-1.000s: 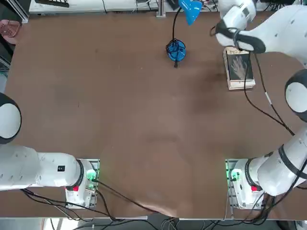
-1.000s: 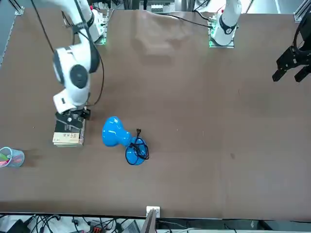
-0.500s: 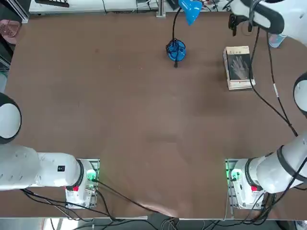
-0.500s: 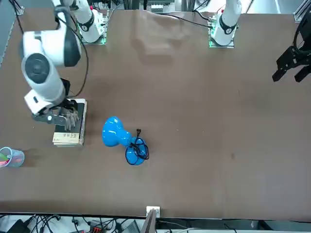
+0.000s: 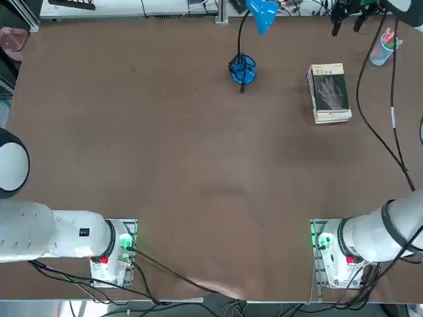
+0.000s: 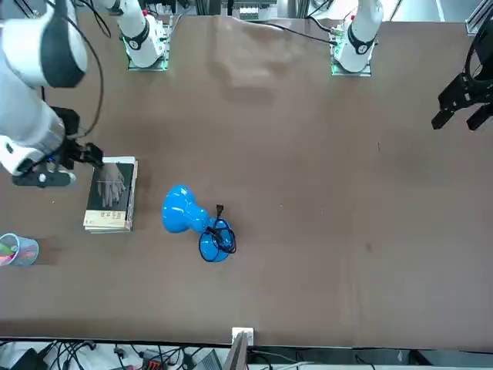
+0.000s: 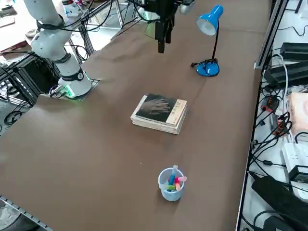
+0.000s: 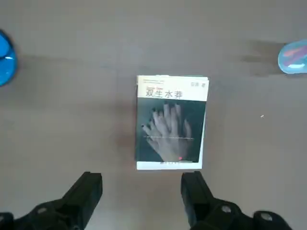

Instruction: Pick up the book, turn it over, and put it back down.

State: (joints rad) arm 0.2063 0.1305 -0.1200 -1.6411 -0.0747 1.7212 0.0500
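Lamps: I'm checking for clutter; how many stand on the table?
1: the blue desk lamp, left of the book in the top view. The right gripper hangs open high beyond the book.

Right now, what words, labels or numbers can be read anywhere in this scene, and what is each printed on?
"双生水莽": dark characters on the pale band across one end of the book's cover, read in the right wrist view.
Small print in the corner of that band: too small to read.
Tiny line above the characters: too small to read.
Lamp, cup of coloured sticks, table: no readable text.
The right tool hangs open above the book.
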